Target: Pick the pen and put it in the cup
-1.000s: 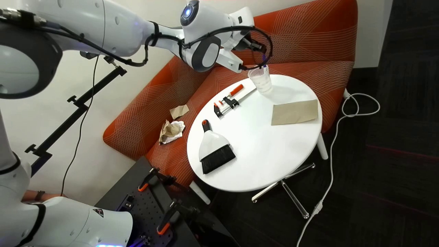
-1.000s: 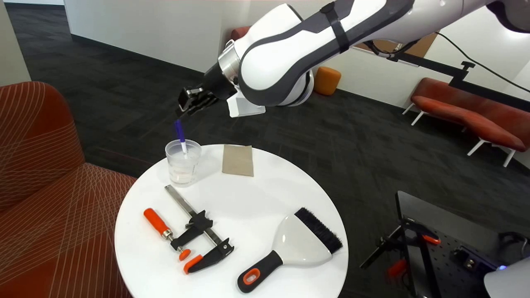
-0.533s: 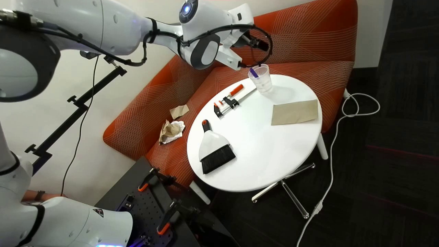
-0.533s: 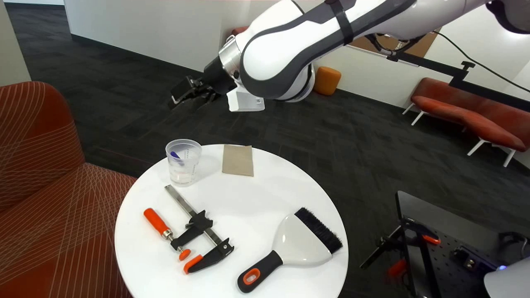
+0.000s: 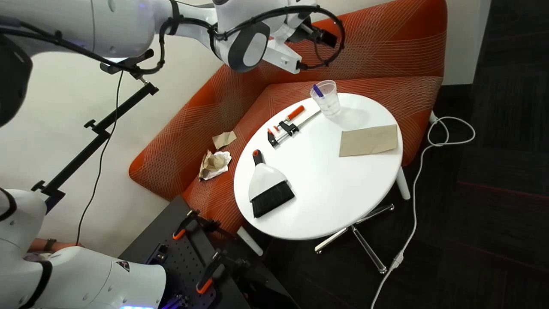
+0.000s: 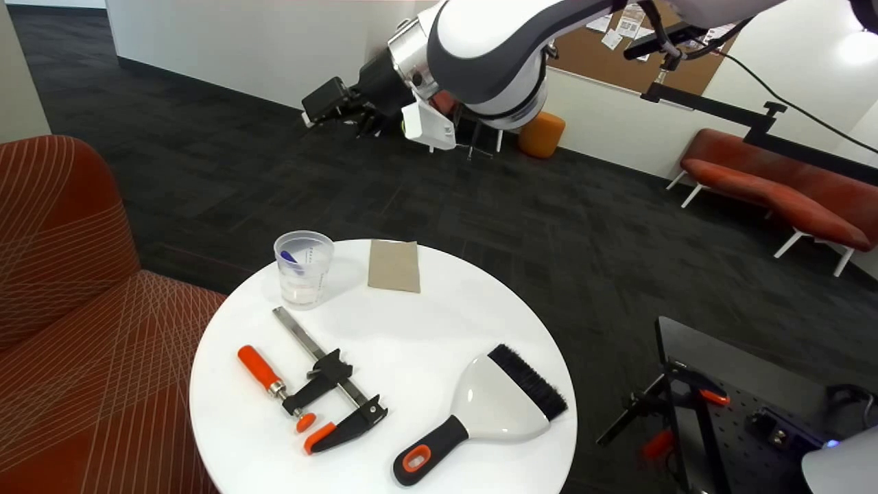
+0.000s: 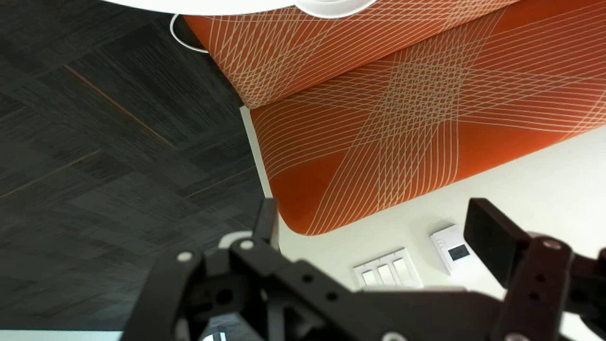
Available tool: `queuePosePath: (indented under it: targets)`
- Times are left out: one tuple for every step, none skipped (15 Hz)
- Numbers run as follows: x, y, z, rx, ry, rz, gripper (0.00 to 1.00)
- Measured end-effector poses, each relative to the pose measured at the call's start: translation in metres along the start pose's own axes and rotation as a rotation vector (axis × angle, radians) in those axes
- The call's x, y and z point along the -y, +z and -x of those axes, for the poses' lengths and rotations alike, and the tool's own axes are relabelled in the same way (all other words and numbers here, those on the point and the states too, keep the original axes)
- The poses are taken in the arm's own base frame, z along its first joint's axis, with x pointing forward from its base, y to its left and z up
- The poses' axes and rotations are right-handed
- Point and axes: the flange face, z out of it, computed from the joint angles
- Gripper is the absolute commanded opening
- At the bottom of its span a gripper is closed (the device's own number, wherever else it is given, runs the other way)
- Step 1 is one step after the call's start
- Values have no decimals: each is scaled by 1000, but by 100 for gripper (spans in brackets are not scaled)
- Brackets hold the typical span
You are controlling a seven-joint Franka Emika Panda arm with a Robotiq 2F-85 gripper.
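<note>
Inside the clear plastic cup (image 6: 310,280), near the edge of the round white table (image 5: 330,184), the blue pen (image 5: 318,90) now leans on a slant against the side, its blue end about level with the rim. A second ago it stood steeper, most of its blue part above the rim, with the tool (image 7: 372,217) close over it; half a second ago it had dropped to this slant, and it has not visibly shifted since. The arm (image 6: 480,34) has gone on rising, so the tool hangs well clear of cup and pen in both exterior views. In the wrist view its fingers (image 7: 494,237) stand apart, holding nothing; the wall (image 7: 402,227) and a switch panel (image 7: 388,272) show between them. The cup remains upright, near the bar clamp (image 6: 333,370). I judge the release made and the task done: only the withdrawal seems left, and no regrasp looks called for.
</note>
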Motion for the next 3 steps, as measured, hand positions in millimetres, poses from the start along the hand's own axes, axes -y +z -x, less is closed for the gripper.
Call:
queuePosePath:
  targets:
    - [-1,-4,-2,5,-4,-5,100]
    - [-2,-6,-3,5,-3,-5,100]
    - [-3,-5,-2,6,-3,-3,100]
